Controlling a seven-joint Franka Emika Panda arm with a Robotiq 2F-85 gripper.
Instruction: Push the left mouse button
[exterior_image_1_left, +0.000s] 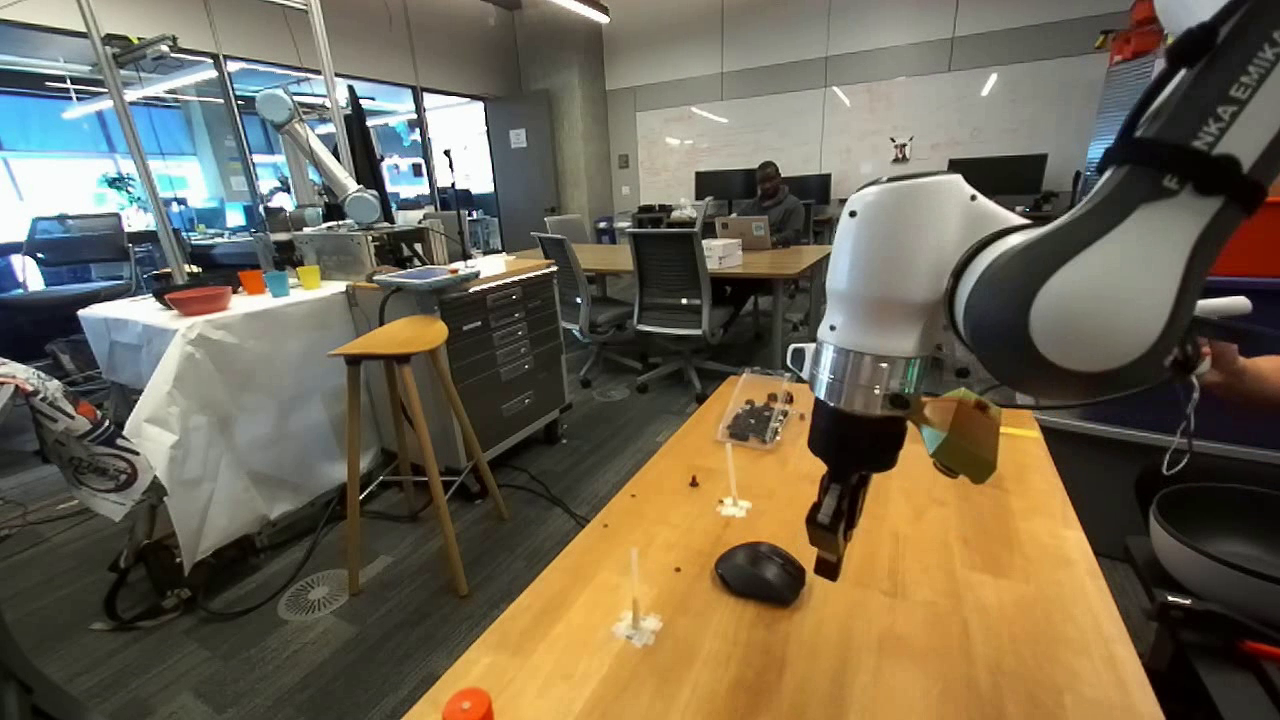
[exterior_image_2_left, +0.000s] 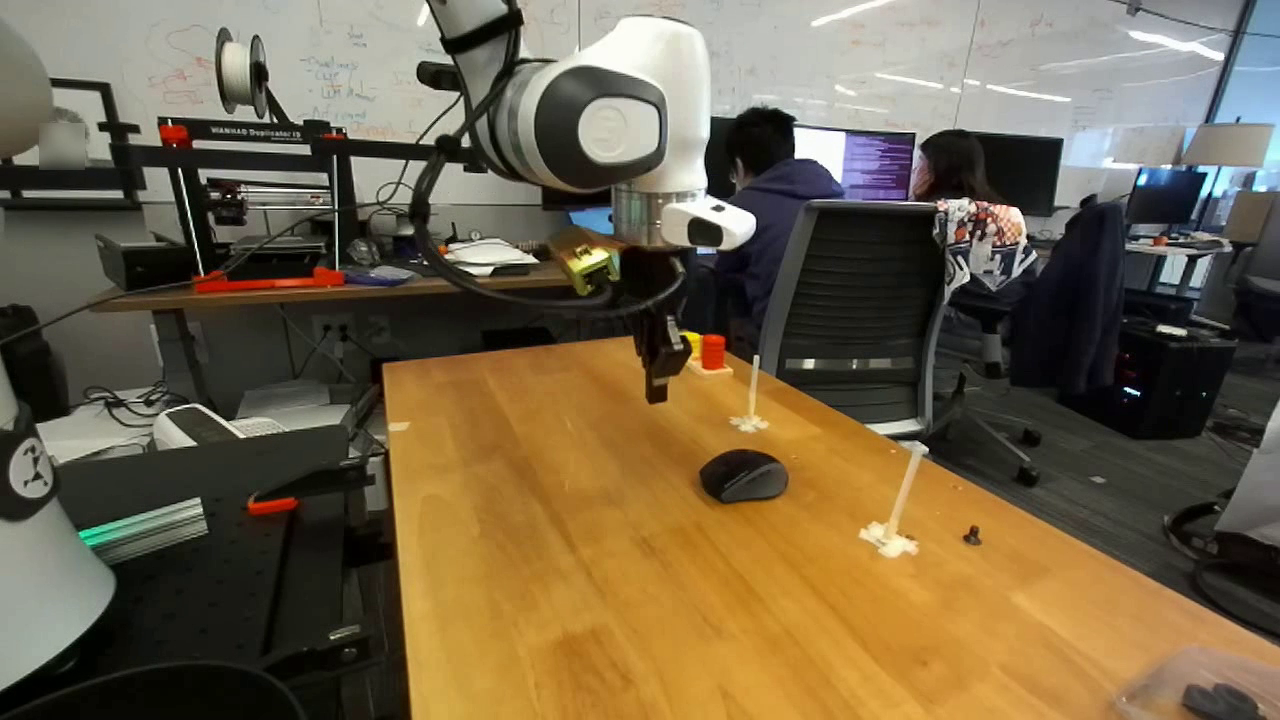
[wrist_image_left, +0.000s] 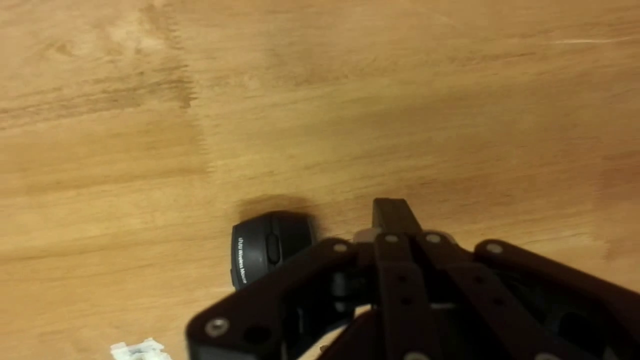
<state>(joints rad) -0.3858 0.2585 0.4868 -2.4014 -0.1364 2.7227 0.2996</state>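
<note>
The black domed mouse (exterior_image_1_left: 760, 573) sits on the wooden table, and it also shows in an exterior view (exterior_image_2_left: 744, 477). In the wrist view its front half shows beside the gripper, with the scroll wheel in the middle. The left mouse button (wrist_image_left: 254, 242) is the half left of the wheel, next to white lettering; the mouse's rear is hidden behind the gripper's linkage. My gripper (wrist_image_left: 392, 212) has its fingers together with nothing between them. It hangs above the table, to the side of the mouse and apart from it, in both exterior views (exterior_image_1_left: 828, 555) (exterior_image_2_left: 657, 385).
Two thin white sticks (exterior_image_1_left: 733, 478) (exterior_image_1_left: 635, 590) stand taped upright near the mouse. A small dark screw (exterior_image_2_left: 972, 536) lies beyond them. A clear tray (exterior_image_1_left: 727, 425) of dark bits is at one table end; red (exterior_image_2_left: 712, 352) and yellow pieces are at the other.
</note>
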